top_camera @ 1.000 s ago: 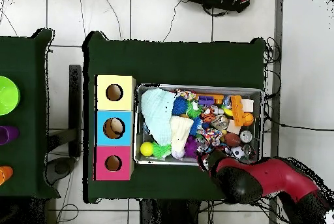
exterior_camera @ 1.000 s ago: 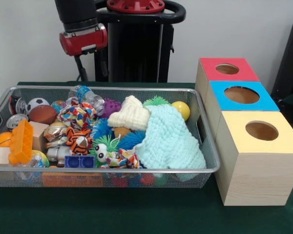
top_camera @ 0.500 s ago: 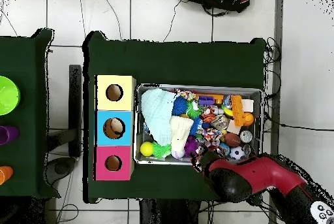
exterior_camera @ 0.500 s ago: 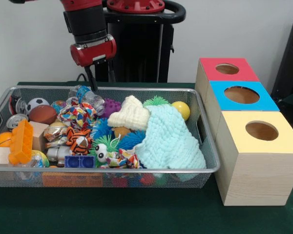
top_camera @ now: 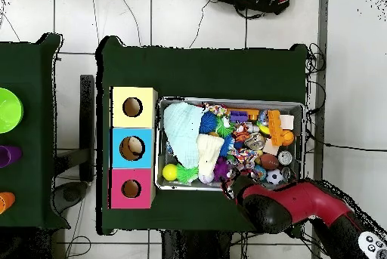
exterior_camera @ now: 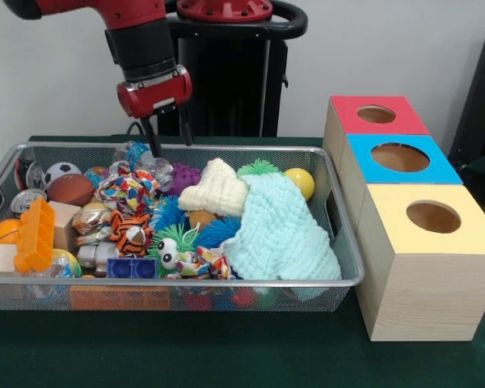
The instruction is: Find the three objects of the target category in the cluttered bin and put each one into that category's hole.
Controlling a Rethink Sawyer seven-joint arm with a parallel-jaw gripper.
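My hand [exterior_camera: 166,139] hangs open and empty over the wire mesh bin's [exterior_camera: 226,283] back rim. The clear crumpled plastic bottle [exterior_camera: 145,162] lies directly beneath the fingertips, long axis running diagonally; likely a straight drop to grasp.

We see a red arm [exterior_camera: 89,8] that runs into a black cylindrical sleeve [exterior_camera: 140,44]. Below it sits a glossy red wrist block [exterior_camera: 153,90] with rounded corners, edged by a thin pale band along its top. From its underside come the two thin dark prongs of the pincer [exterior_camera: 168,137]. Behind stands a black pedestal [exterior_camera: 226,73] topped by a round red cap [exterior_camera: 224,9] inside a black ring. From overhead the arm shows red with a black rounded joint [top_camera: 268,212].
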